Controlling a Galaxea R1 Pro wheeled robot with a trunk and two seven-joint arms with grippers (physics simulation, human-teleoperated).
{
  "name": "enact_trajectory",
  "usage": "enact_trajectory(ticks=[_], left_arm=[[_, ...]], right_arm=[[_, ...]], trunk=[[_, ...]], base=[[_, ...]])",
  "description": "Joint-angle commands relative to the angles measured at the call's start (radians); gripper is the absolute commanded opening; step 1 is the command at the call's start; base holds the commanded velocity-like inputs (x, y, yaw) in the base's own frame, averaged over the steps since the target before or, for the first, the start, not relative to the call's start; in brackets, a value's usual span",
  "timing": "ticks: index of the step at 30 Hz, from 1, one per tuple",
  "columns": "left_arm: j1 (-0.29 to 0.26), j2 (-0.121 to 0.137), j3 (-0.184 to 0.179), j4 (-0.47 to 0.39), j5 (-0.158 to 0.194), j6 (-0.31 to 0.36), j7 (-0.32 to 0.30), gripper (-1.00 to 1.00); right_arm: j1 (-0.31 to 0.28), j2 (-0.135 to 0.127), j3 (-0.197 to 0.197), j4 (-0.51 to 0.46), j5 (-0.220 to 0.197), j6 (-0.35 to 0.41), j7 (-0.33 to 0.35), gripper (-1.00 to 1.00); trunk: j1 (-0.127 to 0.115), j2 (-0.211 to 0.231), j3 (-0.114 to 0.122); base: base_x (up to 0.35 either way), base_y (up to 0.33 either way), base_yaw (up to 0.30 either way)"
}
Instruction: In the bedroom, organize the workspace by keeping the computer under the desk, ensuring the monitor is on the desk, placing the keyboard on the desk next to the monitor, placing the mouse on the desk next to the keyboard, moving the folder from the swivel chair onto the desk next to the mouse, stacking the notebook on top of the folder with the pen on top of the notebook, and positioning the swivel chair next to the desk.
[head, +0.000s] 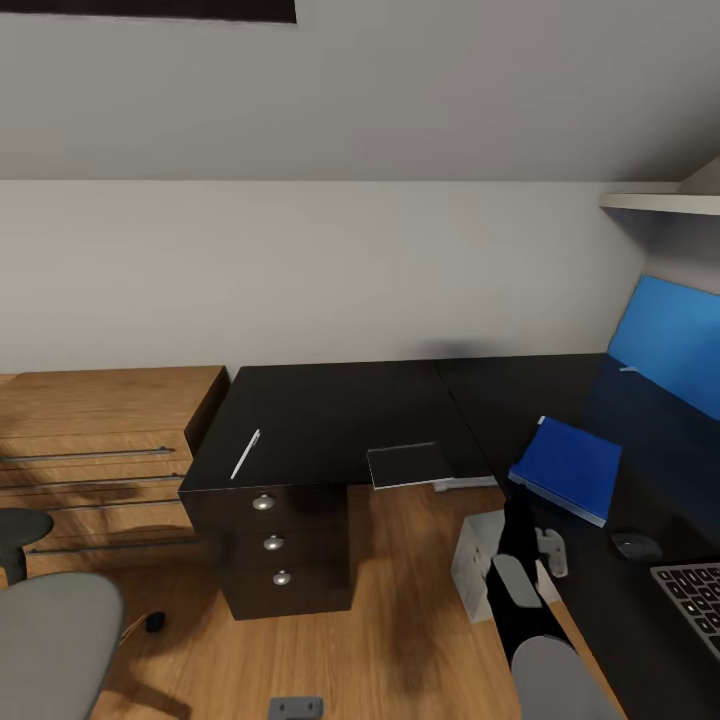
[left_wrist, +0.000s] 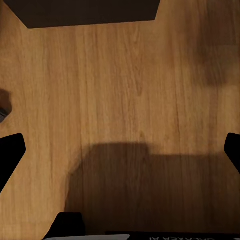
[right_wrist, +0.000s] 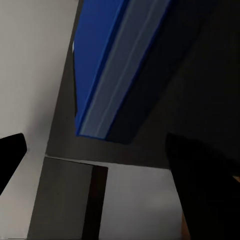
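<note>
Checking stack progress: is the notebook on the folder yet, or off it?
Off. The notebook lies flat on the desk near its front edge, apart from the folder, whose top is bare.

keyboard (head: 692, 598): cut off by right edge, one corner visible
swivel chair (head: 50, 640): cropped at left and bottom edges
computer (head: 478, 565): partly hidden behind right arm
right tool: fingertips visible in right wrist view, wide apart

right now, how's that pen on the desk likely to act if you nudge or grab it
The pen is a thin stick lying flat on the glossy desk, so it would probably roll or skid when nudged. It looks light and stiff, and lying so low it may be hard to pinch.
</note>
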Motion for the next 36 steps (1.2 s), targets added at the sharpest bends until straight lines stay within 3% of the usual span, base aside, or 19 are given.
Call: enact_trajectory(ticks=[1, 8, 11, 26, 31, 35, 36], left_arm=[[-0.001, 0.001, -0.003, -0.002, 0.005, 0.003, 0.008, 1.00], [-0.002, 0.001, -0.003, -0.002, 0.006, 0.004, 0.008, 1.00], [-0.001, 0.001, -0.003, -0.002, 0.006, 0.003, 0.008, 1.00], [-0.001, 0.001, -0.003, -0.002, 0.006, 0.004, 0.008, 1.00], [-0.001, 0.001, -0.003, -0.001, 0.006, 0.004, 0.008, 1.00], [-0.001, 0.001, -0.003, -0.001, 0.006, 0.003, 0.008, 1.00], [-0.001, 0.001, -0.003, -0.002, 0.006, 0.003, 0.008, 1.00]], right_arm=[[0.005, 0.002, 0.001, -0.009, -0.022, 0.002, 0.008, 1.00], [0.114, 0.004, 0.139, -0.180, -0.028, 0.001, 0.001, 1.00], [0.146, 0.004, 0.177, -0.224, -0.031, 0.001, -0.016, 1.00], [0.162, 0.004, 0.213, -0.248, -0.033, 0.002, -0.039, 1.00], [0.169, 0.004, 0.287, -0.249, -0.033, 0.002, -0.042, 1.00], [0.170, 0.004, 0.321, -0.248, -0.034, 0.003, -0.046, 1.00], [0.171, 0.004, 0.347, -0.246, -0.034, 0.003, -0.055, 1.00]], trunk=[[0.000, -0.001, -0.001], [0.000, -0.001, -0.001], [0.000, -0.001, -0.001], [0.000, -0.001, -0.001], [0.000, -0.001, -0.001], [0.000, -0.001, -0.001], [0.000, -0.001, -0.001]], base=[[0.000, 0.000, 0.000], [0.000, 0.000, 0.000], [0.000, 0.000, 0.000], [0.000, 0.000, 0.000], [0.000, 0.000, 0.000], [0.000, 0.000, 0.000], [0.000, 0.000, 0.000]])
